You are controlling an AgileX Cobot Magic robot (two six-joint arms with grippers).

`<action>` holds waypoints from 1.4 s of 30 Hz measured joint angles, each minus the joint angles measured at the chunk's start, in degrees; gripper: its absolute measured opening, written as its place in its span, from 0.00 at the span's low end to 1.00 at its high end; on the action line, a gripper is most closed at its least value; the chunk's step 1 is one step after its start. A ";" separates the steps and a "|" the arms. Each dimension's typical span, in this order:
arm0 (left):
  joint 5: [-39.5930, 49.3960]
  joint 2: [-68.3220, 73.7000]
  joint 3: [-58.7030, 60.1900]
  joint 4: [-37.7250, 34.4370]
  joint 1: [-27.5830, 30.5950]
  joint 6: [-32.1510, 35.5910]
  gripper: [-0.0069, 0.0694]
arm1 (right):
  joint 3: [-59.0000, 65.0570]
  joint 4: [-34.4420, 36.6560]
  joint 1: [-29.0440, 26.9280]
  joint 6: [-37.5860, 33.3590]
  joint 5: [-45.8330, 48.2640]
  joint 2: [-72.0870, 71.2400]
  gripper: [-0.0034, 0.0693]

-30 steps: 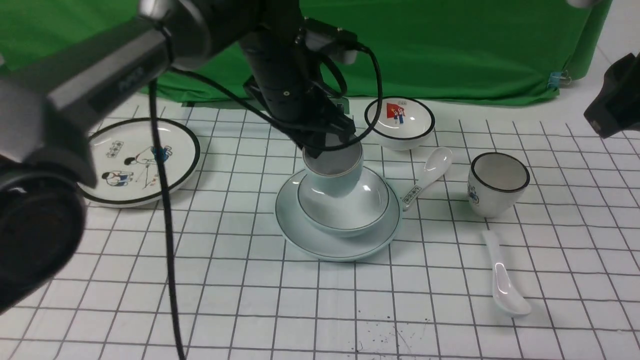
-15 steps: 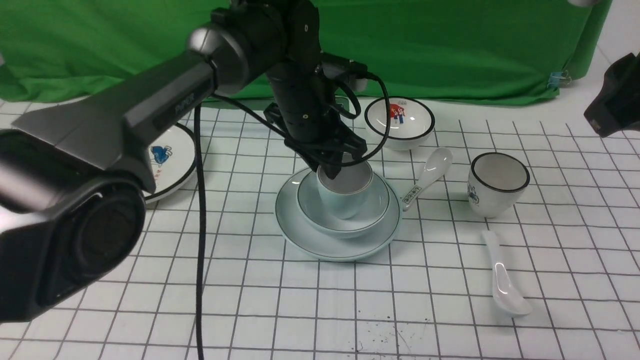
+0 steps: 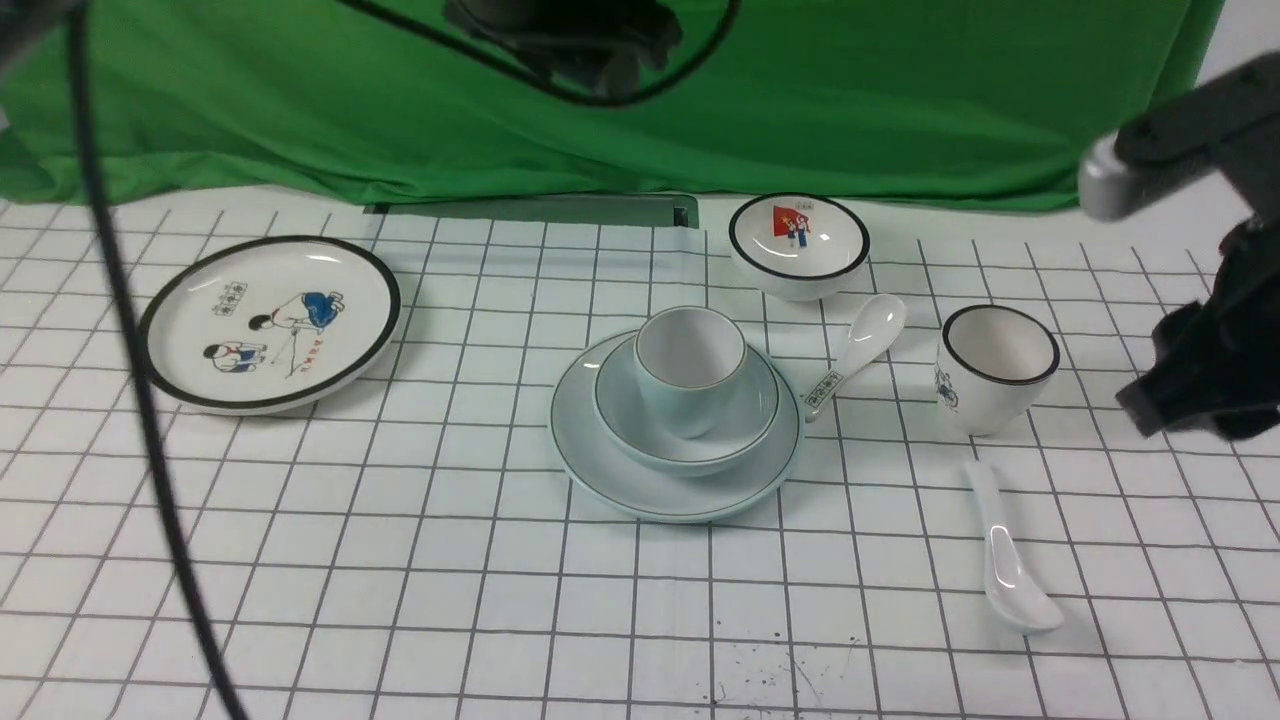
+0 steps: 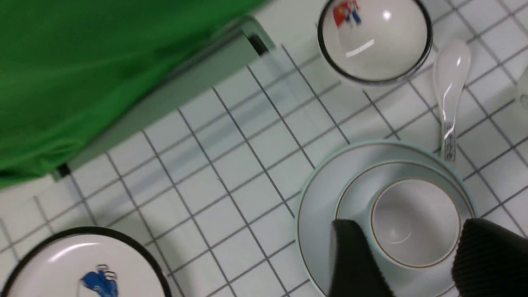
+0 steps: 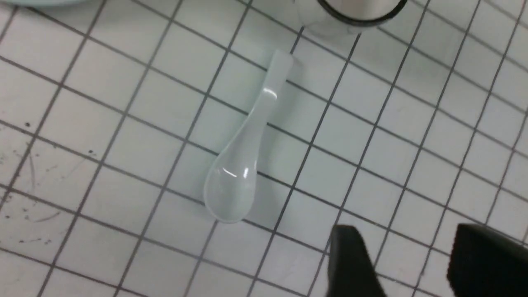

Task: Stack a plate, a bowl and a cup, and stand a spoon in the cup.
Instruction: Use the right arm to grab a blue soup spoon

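The pale blue-green plate (image 3: pixel 600 455) lies mid-table with the matching bowl (image 3: pixel 745 420) on it, and the small cup (image 3: pixel 690 365) stands upright in the bowl. My left gripper (image 4: pixel 410 222) hovers high above the cup, open and holding nothing; in the front view its fingers show at the top edge. The plain white spoon (image 3: pixel 1005 555) lies flat at the front right. My right gripper (image 5: pixel 406 231) is open over bare table beside the spoon (image 5: pixel 243 165), apart from it. Its arm (image 3: pixel 1200 380) hangs at the right edge.
A black-rimmed white cup (image 3: pixel 995 368) stands just behind the plain spoon's handle. A patterned spoon (image 3: pixel 860 345) lies against the plate's right side. A black-rimmed picture bowl (image 3: pixel 798 243) sits behind it and a cartoon plate (image 3: pixel 268 320) at the left. Green cloth hangs at the back.
My left gripper opened, left the cup standing in the bowl and rose up to the top edge of the front view. My right arm came down and inward near the plain spoon, its jaws wider.
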 joint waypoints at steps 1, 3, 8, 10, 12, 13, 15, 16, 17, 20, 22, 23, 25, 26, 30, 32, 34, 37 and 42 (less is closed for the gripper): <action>0.00 -1.54 0.26 0.40 0.00 -0.13 0.37 | 2.30 0.00 -0.83 1.13 -1.64 0.24 0.60; -0.07 -5.29 2.16 0.79 0.00 -0.29 0.25 | 5.93 0.36 -2.71 2.68 -4.96 1.29 0.65; 0.00 -13.33 11.90 1.67 0.00 -0.29 0.06 | 9.10 4.17 -6.34 3.20 -11.95 5.37 0.68; -0.21 -16.16 17.23 1.76 0.00 -0.29 0.05 | 9.20 5.83 -6.72 3.14 -15.43 7.45 0.68; -1.76 -19.07 23.53 1.57 0.00 -0.29 0.04 | 9.20 7.78 -6.85 3.14 -19.43 10.01 0.68; -3.05 -20.67 27.26 1.24 0.00 -0.29 0.04 | 9.20 8.85 -6.85 3.14 -21.55 11.71 0.68; -4.29 -21.87 30.90 0.95 0.00 -0.29 0.04 | 9.20 9.69 -6.87 3.14 -23.09 13.49 0.68; -5.70 -23.34 34.92 0.40 0.00 -0.29 0.04 | 9.20 10.24 -6.98 3.14 -25.30 15.62 0.68; -6.59 -24.19 37.54 0.40 0.00 -0.29 0.04 | 9.20 10.52 -6.98 3.21 -26.50 17.08 0.68; -8.59 -25.80 44.36 0.10 0.00 -0.29 0.04 | 9.20 10.80 -6.98 3.41 -29.75 21.40 0.68; -9.11 -25.88 46.17 0.40 0.00 -0.29 0.04 | 9.20 10.88 -6.98 3.49 -31.04 22.81 0.68; -9.85 -25.88 47.95 0.40 0.00 -0.29 0.04 | 9.20 10.87 -6.98 3.54 -32.60 24.28 0.68; -10.64 -25.88 49.60 0.10 0.00 -0.29 0.04 | 9.20 10.87 -6.98 3.70 -34.41 25.90 0.68; -10.95 -25.88 50.05 0.10 0.00 -0.29 0.04 | 9.20 10.87 -6.98 3.86 -35.35 26.49 0.68; -13.07 -25.88 50.55 0.40 0.00 -0.29 0.04 | 9.20 11.02 -6.98 4.00 -37.69 27.84 0.60; -13.58 -25.88 50.55 0.40 0.00 -0.29 0.04 | 9.20 11.07 -6.98 4.00 -37.71 27.84 0.55; -14.72 -25.88 50.55 0.40 0.00 -0.29 0.04 | 9.20 11.09 -6.98 4.04 -37.70 27.84 0.36; -15.22 -25.88 50.55 0.40 0.00 -0.29 0.04 | 9.20 11.14 -6.98 4.06 -36.16 27.24 0.27; -15.20 -25.92 50.55 0.40 0.00 -0.29 0.04 | 9.38 12.96 -5.75 0.63 -30.20 20.34 0.27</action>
